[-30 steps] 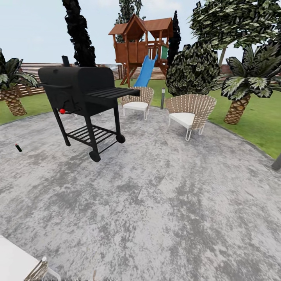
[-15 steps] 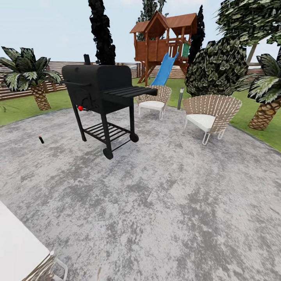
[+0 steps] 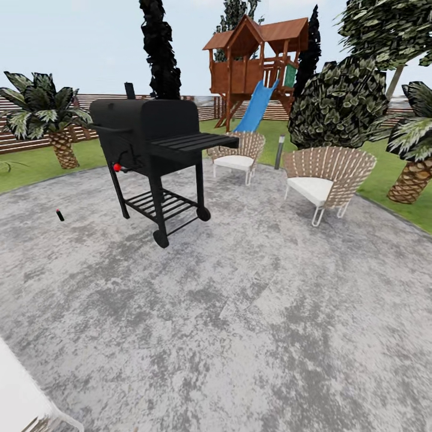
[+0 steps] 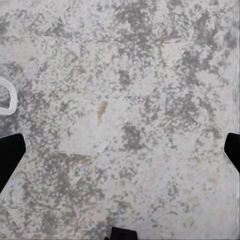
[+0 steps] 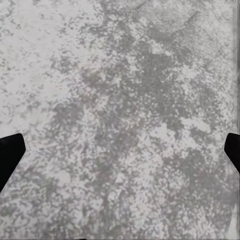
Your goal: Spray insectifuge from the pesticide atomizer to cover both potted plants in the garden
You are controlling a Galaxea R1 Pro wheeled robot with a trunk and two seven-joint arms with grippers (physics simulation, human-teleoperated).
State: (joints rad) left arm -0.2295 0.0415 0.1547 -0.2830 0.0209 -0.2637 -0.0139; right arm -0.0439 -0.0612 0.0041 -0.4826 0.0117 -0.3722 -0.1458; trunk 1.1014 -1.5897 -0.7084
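Since the last picture your head camera has turned a little, so the whole yard slid over. Nothing in the yard moved by itself.

Your left claw (image 4: 120, 150) hangs over the grey speckled patio (image 3: 240, 312). You can see its two dark fingertips (image 4: 10, 155) far apart at the two edges of the left wrist view, with nothing between them but bare stone. A small brown stain (image 4: 102, 110) lies on the stone ahead of that claw, and a bit of a white curved bar (image 4: 11, 97) pokes in beside one fingertip.

Your right claw (image 5: 120, 152) is the same: its dark tips sit wide apart and hold nothing, with only patchy grey stone under them.

Far ahead of both claws stands a black grill (image 3: 150, 141) on a wheeled stand. Near it on the stone is a tiny dark thing with a red tip (image 3: 60, 215); it is too small to tell what it is. Past the grill are two woven chairs (image 3: 327, 177) with white seats, a wooden playhouse (image 3: 258, 57) with a blue slide (image 3: 255, 108), a big dark shrub (image 3: 339, 102) and a short palm (image 3: 51, 117).

The garden lawn (image 3: 36, 165) and its brown fence (image 3: 24, 135) lie beyond the patio, well away from both claws.
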